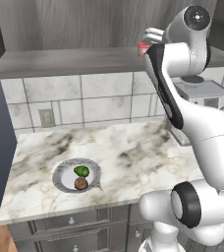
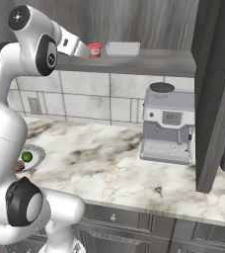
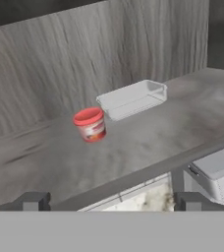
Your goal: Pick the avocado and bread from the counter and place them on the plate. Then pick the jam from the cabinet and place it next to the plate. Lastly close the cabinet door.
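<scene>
Done: I see avocado (image 1: 81, 171) and bread (image 1: 81, 183) on the plate (image 1: 61, 173) | Now: my gripper (image 3: 109, 201), fingers spread, faces jam (image 3: 90, 124) on cabinet (image 3: 148, 142) shelf, apart | Left: grab jam, set beside plate, close door

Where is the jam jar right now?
The jam stands upright on the cabinet shelf, just left of the white tray in the hand view, ahead of the open claw.
</scene>
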You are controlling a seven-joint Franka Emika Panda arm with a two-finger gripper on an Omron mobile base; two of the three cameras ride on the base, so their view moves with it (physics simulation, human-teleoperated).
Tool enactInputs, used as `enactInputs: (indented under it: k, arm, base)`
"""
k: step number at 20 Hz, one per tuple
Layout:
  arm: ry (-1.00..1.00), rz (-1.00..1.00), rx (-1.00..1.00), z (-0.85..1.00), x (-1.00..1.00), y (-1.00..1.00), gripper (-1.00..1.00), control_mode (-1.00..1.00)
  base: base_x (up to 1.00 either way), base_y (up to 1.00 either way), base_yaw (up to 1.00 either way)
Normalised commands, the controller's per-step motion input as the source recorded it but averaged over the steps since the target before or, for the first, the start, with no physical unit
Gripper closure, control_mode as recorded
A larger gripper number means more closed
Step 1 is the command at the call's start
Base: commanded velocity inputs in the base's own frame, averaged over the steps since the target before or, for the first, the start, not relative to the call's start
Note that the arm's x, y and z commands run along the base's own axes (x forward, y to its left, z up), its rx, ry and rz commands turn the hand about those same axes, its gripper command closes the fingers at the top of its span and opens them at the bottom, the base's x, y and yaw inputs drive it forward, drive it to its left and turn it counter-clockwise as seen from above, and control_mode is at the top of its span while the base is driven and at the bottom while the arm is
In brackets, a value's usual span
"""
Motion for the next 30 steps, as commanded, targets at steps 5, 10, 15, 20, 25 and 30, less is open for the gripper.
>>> enactInputs:
  k: [5, 10, 15, 20, 25, 30]
  arm:
    - [0.01, 0.02, 0.00, -0.04, 0.15, 0.00, -1.00, -1.00]
    - [0.03, 0.02, 0.00, -0.09, 0.21, 0.00, -1.00, -1.00]
    - [0.01, 0.03, 0.00, -0.06, 0.22, 0.00, -1.00, -1.00]
    - [0.00, 0.02, 0.00, -0.02, 0.23, 0.00, -1.00, -1.00]
    - [0.02, 0.01, 0.00, -0.09, 0.23, 0.00, -1.00, -1.00]
    - [0.02, 0.00, -0.01, -0.04, 0.19, 0.00, -1.00, -1.00]
  base:
    - [0.00, 0.00, 0.00]
    - [0.00, 0.00, 0.00]
    - [0.00, 0.00, 0.00]
    - [0.00, 0.00, 0.00]
    - [0.00, 0.00, 0.00]
    - [0.00, 0.00, 0.00]
